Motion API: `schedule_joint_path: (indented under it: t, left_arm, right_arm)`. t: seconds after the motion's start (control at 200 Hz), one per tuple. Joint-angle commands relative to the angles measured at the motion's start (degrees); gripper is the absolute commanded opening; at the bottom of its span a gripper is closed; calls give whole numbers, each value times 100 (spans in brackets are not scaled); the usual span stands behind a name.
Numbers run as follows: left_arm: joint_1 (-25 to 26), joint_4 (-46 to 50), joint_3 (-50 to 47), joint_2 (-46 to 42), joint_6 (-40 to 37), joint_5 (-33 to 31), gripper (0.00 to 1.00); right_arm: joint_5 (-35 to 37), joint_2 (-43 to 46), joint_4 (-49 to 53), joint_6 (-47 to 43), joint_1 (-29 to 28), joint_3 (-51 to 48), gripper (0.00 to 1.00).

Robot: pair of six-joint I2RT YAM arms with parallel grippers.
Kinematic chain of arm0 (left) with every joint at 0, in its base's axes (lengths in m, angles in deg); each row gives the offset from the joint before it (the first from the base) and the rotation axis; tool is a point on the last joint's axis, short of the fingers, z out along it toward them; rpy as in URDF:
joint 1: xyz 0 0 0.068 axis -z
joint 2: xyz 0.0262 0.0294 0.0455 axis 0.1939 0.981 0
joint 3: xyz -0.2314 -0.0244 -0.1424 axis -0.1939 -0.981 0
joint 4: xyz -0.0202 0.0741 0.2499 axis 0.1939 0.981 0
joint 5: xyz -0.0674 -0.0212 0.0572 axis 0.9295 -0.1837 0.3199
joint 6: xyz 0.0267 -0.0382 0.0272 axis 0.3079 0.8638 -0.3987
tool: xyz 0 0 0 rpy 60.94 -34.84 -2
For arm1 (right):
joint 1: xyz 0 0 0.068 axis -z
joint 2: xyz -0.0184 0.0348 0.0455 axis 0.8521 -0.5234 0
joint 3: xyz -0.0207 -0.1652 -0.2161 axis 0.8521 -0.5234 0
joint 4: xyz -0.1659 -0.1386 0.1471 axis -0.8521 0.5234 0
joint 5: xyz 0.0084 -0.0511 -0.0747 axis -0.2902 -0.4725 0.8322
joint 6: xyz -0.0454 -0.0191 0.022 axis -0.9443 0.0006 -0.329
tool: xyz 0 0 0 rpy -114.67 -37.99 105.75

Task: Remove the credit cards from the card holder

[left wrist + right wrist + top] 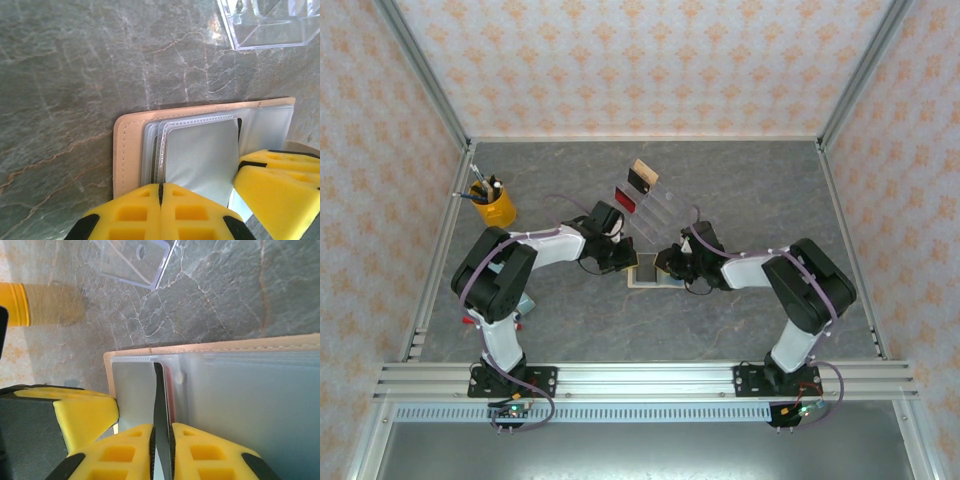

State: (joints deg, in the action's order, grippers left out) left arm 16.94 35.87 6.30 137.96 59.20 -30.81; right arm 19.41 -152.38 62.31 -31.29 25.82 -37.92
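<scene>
At mid-table, between the two arms, we see the card holder (646, 272) lying open with its clear sleeves facing up. The left gripper (160, 192), fingers pressed together, bears down on a sleeve, by our reading to pin the holder in place. The right gripper (162, 432) straddles the edge of a dark card (158, 390) that sits in its pocket. Just beyond, the acrylic stand (660, 208) carries a red card (625, 200) and a tan card (640, 177). A yellow cup (495, 207) sits well to the left. We judge the grippers' closeness to each other the main hindrance.
</scene>
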Motion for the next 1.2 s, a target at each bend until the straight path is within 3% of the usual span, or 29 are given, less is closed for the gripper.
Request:
schedule_joint_path:
  t: [0.0, 0.686, 1.196]
  left_arm:
    - [111, 812, -338, 595, -39, -738, 0]
    - [102, 846, -330, 666, -32, -789, 0]
    - [101, 715, -414, 715, -56, -651, 0]
  right_arm:
    - [314, 187, 269, -239, -78, 44, 18]
    - [-45, -135, 224, -257, -78, 199, 22]
    - [-1103, -127, -1692, 300, -86, -132, 16]
